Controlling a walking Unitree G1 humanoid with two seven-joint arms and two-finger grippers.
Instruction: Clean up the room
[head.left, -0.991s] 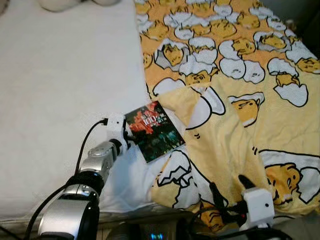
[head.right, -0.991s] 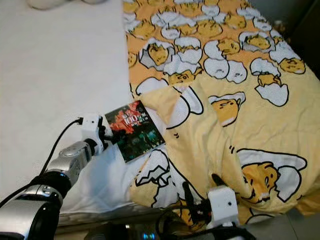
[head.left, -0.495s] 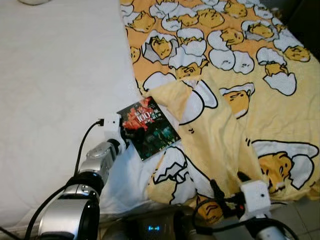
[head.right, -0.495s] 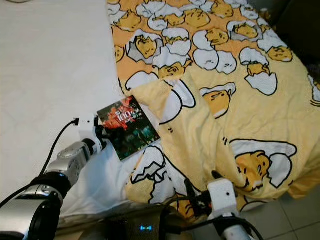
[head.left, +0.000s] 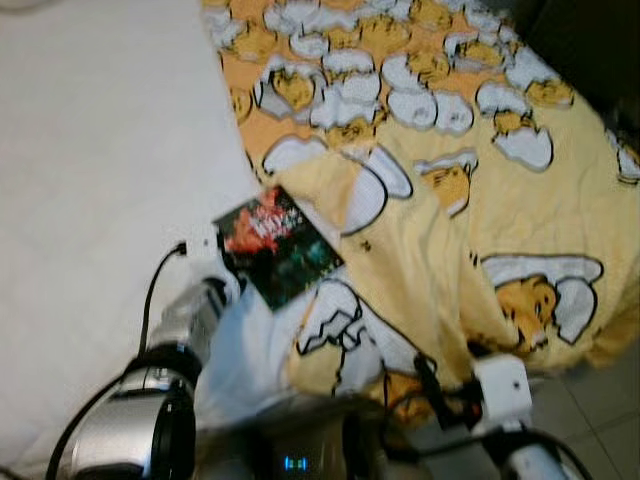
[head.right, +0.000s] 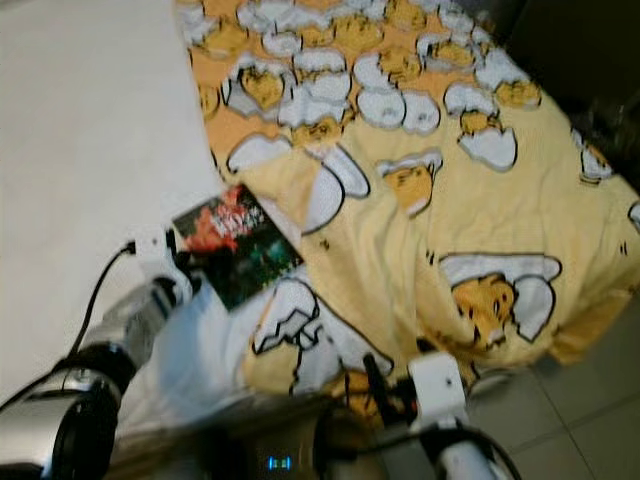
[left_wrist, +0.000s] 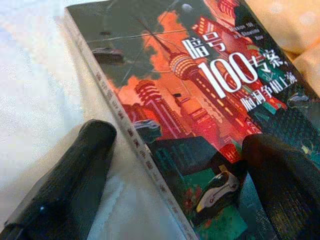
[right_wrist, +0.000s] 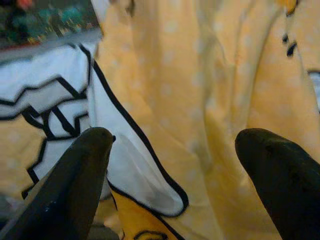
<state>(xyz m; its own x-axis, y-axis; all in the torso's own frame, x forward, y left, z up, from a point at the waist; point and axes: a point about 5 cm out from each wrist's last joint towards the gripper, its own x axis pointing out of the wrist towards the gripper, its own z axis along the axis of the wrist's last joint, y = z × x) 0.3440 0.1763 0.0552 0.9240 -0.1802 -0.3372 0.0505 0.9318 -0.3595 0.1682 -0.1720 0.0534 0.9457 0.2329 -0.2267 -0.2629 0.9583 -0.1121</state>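
Observation:
A dark paperback book (head.left: 277, 246) with a red city cover lies on the white bed sheet (head.left: 100, 150), one corner on the edge of the yellow blanket (head.left: 450, 150). My left gripper (left_wrist: 180, 140) is open at the book's near end. One finger (left_wrist: 80, 165) rests on the sheet beside the spine, the other finger (left_wrist: 280, 175) sits over the cover. My right gripper (right_wrist: 175, 135) is open, low at the bed's front edge (head.left: 445, 365), with the rumpled blanket in front of its fingers.
The yellow blanket with the egg cartoon print covers the right half of the bed and hangs over its front edge. Grey floor tiles (head.left: 600, 400) show at the lower right. The sheet on the left is bare. The head views are blurred.
The head camera has swung, so the bed slid up and left and more floor shows at the right. Both grippers keep their places relative to the book and the blanket.

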